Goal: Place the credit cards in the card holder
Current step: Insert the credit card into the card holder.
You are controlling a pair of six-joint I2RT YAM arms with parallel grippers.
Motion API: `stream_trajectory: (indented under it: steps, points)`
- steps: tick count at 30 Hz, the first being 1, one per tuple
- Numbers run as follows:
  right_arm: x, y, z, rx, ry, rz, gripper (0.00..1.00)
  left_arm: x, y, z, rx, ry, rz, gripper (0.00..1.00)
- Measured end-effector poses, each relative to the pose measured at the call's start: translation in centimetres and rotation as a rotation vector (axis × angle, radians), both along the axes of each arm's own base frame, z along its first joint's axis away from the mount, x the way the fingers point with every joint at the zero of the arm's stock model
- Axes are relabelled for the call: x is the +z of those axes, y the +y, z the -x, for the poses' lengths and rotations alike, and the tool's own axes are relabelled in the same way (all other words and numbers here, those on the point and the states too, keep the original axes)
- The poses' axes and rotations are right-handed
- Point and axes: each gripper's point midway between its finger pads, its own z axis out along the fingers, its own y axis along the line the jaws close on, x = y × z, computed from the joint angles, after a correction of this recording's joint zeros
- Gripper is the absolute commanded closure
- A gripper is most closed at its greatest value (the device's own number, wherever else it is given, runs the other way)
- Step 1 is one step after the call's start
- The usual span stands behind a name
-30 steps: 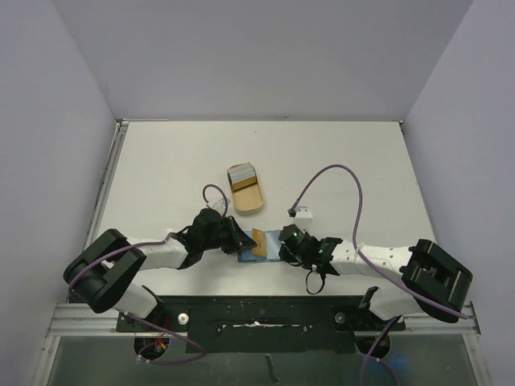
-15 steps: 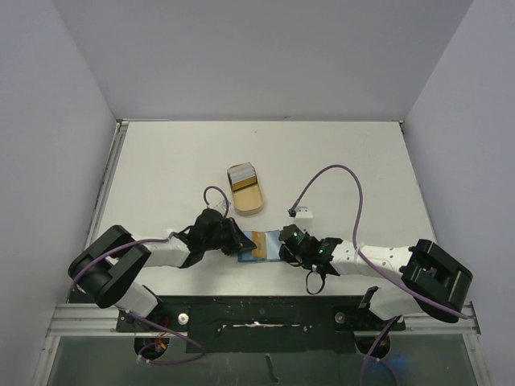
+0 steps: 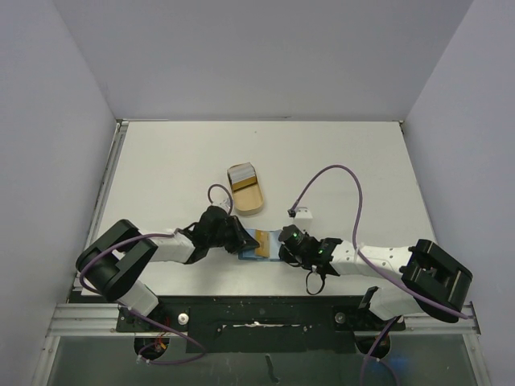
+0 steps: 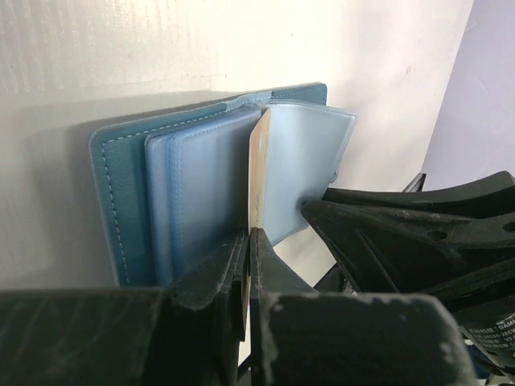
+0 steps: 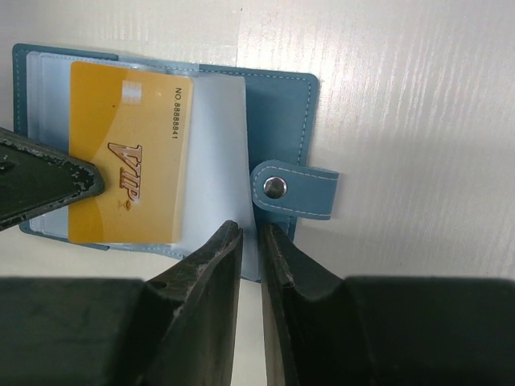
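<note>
Now my left gripper (image 4: 248, 237) clamps gold plastic VIP card (image 5: 129, 153) edgewise for its pocket; my right gripper (image 5: 250, 237) pinches teal folding card holder (image 5: 278, 112) by a leaf, steadying it.

Teal card holder (image 5: 280, 108), pale-blue inside; yellow-orange card (image 5: 129, 153), brown VIP lettering.

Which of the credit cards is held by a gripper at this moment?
The orange VIP card, pinched by the left gripper at the open card holder; the other cards lie stacked in the tan tray.
</note>
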Motion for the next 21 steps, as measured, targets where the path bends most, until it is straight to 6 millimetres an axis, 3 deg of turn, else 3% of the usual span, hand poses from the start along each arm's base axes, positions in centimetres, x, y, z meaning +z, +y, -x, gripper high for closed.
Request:
stream_trajectory:
  steps: [6, 14, 21]
  points:
    - [0.0, 0.2, 0.2, 0.007, 0.002, -0.002, 0.81, 0.0, -0.2, -0.1, 0.002, 0.004, -0.012, 1.00]
    - [-0.1, -0.5, 0.5, -0.003, 0.019, 0.036, 0.69, -0.1, -0.4, 0.0, -0.009, 0.012, -0.034, 1.00]
    - [2.1, -0.4, -1.0, -0.002, -0.028, 0.041, 0.68, -0.4, -0.3, 0.3, -0.023, 0.013, -0.051, 1.00]
